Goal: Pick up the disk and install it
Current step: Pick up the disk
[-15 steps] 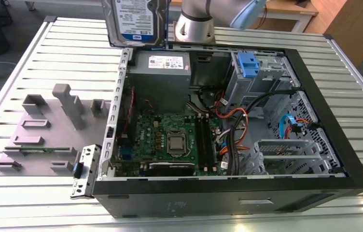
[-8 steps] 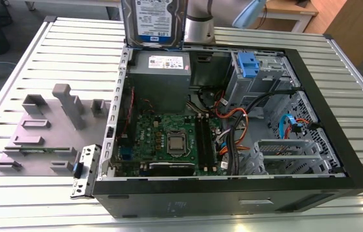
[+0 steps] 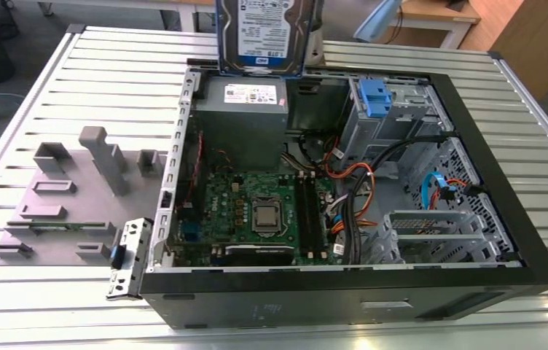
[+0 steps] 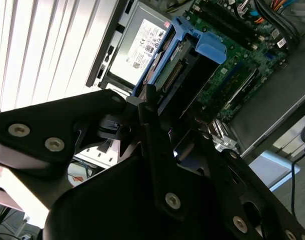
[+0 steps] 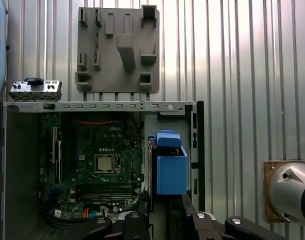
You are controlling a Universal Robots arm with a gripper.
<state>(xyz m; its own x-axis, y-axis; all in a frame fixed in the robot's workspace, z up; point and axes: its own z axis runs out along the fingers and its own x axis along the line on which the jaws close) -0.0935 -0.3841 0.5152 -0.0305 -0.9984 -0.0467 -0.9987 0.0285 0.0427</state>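
The disk [image 3: 262, 33], a silver drive with a blue-and-white label in a blue carrier, hangs upright over the back edge of the open computer case [image 3: 352, 292], just above the grey power supply [image 3: 245, 109]. In the second wrist view my gripper [image 4: 148, 100] is shut on the disk [image 4: 180, 60], whose blue frame and connector end point down toward the case. The first wrist view has the disk's blue carrier [image 5: 171, 170] end-on, right beyond the black fingers [image 5: 142, 222], over the case's edge beside the motherboard [image 5: 100, 160].
Inside the case are the motherboard [image 3: 254, 204], orange and black cables [image 3: 361, 182], a blue bracket [image 3: 373, 98] in the drive bay and a metal cage [image 3: 439, 233]. A grey fixture plate [image 3: 60, 204] lies on the slatted table [image 3: 119, 73] at the exterior view's left.
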